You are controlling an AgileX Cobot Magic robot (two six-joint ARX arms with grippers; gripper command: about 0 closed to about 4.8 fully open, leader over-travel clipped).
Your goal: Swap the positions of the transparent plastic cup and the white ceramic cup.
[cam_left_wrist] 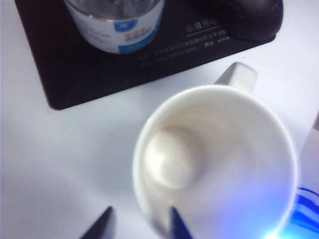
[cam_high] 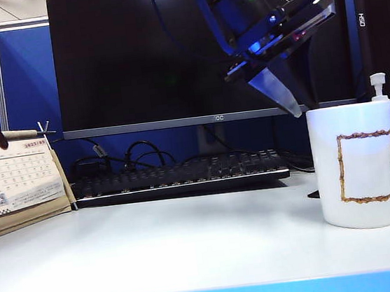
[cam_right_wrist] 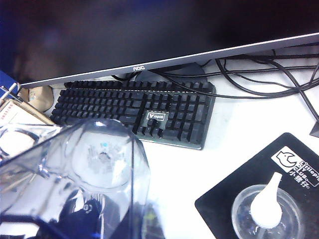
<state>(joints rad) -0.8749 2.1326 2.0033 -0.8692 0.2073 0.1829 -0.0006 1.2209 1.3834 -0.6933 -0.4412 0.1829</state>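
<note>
The white ceramic cup (cam_high: 358,166) stands upright near the right edge of the tabletop (cam_high: 164,248), its loop handle turned toward that edge and its gold-brown outlined panel facing the front edge. Directly over its open mouth hangs the left gripper (cam_left_wrist: 140,224): in the left wrist view the two dark fingertips straddle the rim, one outside the wall and one inside, with a clear gap between them and no visible pinch on the ceramic, so the jaws stand parted around the rim rather than clamped. The cup's long axis runs straight up toward that gripper.

The transparent plastic cup (cam_right_wrist: 75,174) is off the tabletop altogether. It fills the near part of the right wrist view, tilted and carried in the right gripper (cam_high: 307,17), which is closed on it high above the right part of the tabletop; the fingers themselves are hidden behind the plastic.

Just behind the white cup, a pump bottle (cam_right_wrist: 266,211) stands on the black mouse mat (cam_right_wrist: 239,199) with a mouse (cam_left_wrist: 256,17) beside it. The keyboard (cam_high: 181,174) and monitor (cam_high: 170,50) line the rear edge, a desk calendar (cam_high: 16,180) the left. The left part of the tabletop looks the likelier landing place for the clear cup.
</note>
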